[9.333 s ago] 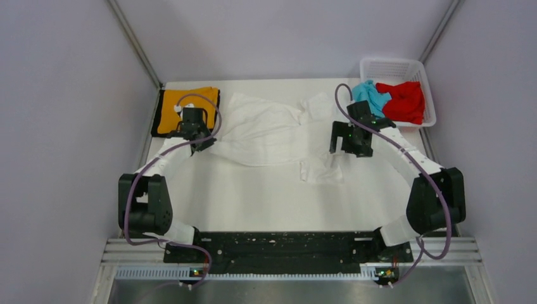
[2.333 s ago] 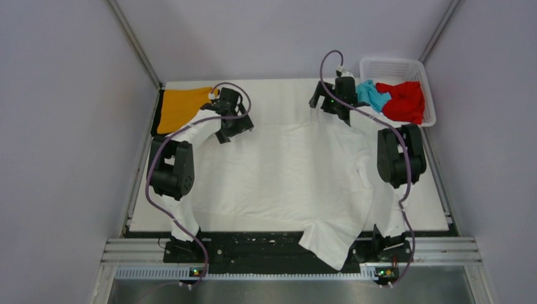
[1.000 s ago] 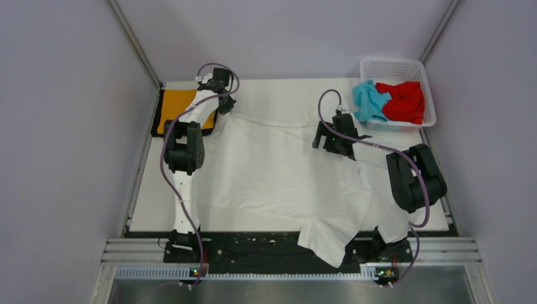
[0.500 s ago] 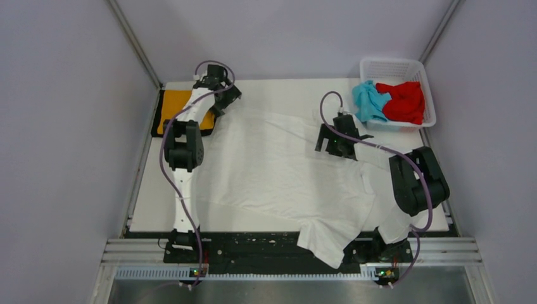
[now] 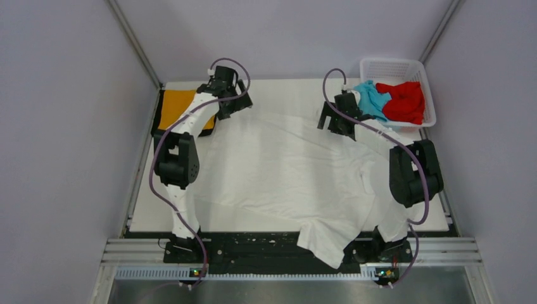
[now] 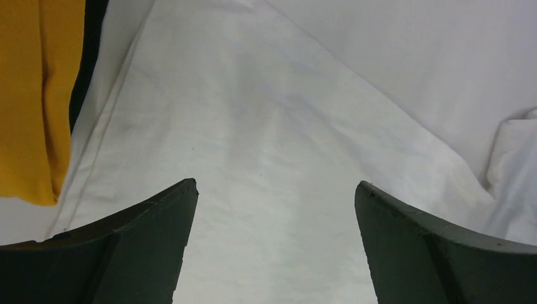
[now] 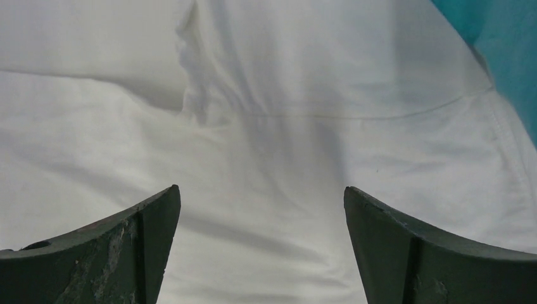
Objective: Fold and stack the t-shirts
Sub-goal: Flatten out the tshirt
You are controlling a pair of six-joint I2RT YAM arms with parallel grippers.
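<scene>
Top external view showed the white t-shirt (image 5: 278, 168) spread across the middle of the table (image 5: 145, 202), with one part spilling over the near edge at about 6 o'clock, onto the black base rail (image 5: 253, 244). Its far edge ran unevenly between the two grippers. The left gripper (image 5: 237, 109) stood at about 11 o'clock, over the shirt's far left corner. The right gripper (image 5: 334, 123) stood at about 1 o'clock, over the shirt's far right part.

In the left wrist view the left gripper (image 6: 275, 190) was released, its dark fingers (image 6: 133, 240) wide apart over flat white cloth and pinching nothing. The orange t-shirt (image 6: 28, 95) filled that frame's 9 to 10 o'clock side, a strip of black trim along its edge. In the right wrist view the right gripper (image 7: 263, 190) was likewise released, fingers (image 7: 411, 247) spread above a seam and some soft creases in the white cloth. The light blue t-shirt (image 7: 506, 44) showed at that frame's 2 o'clock corner.

From above, the orange t-shirt (image 5: 174, 109) lay folded at the table's 10 o'clock corner, partly under the left arm. The white lattice basket (image 5: 392, 66) sat at 1 to 2 o'clock, holding the light blue t-shirt (image 5: 373, 98) and, to its right, the red t-shirt (image 5: 405, 100), both crumpled.
</scene>
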